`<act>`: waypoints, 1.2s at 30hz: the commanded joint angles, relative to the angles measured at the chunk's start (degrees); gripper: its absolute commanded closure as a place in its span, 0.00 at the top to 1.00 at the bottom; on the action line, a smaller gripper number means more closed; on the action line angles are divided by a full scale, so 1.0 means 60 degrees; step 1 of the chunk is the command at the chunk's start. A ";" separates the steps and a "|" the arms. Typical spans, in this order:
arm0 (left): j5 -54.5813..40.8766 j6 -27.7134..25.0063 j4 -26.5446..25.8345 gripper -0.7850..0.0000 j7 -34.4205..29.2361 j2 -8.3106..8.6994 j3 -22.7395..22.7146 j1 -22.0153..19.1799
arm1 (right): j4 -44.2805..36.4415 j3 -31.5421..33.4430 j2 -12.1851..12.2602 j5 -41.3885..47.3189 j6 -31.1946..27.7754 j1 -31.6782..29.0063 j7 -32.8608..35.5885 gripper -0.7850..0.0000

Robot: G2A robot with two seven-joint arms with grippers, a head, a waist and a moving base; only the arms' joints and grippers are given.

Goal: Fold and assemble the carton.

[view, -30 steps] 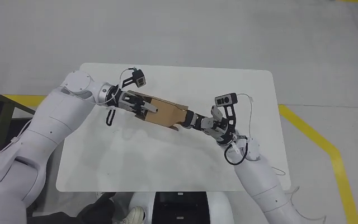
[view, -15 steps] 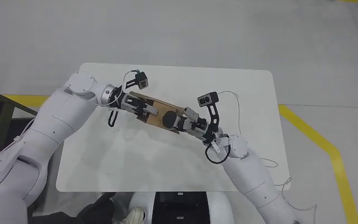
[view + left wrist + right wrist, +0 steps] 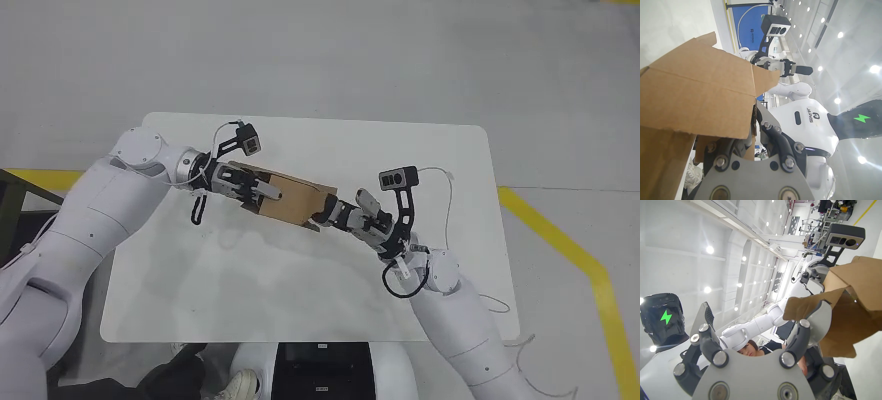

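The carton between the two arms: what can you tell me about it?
The carton is plain brown corrugated cardboard, creased along fold lines, partly folded, flaps loose. It stretches slantwise between the arms over the white table. The left gripper has its jaws shut on one end; the right gripper, jaws open, touches a flap at the other.

White table (image 3: 300,290) on grey floor (image 3: 400,60); yellow floor stripe (image 3: 555,235) near table end

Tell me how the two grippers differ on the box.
The left gripper is clamped shut on the carton; the right gripper is open. The left gripper holds one end; the right gripper only rests one finger against a flap at the other end. Both touch the carton.
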 commanded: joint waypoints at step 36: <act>-0.0651 0.0177 -0.0504 0.00 0.0000 0.0256 0.0875 -0.0293 | 0.0414 0.0239 0.0014 -0.0328 -0.0023 0.0286 -0.0520 1.00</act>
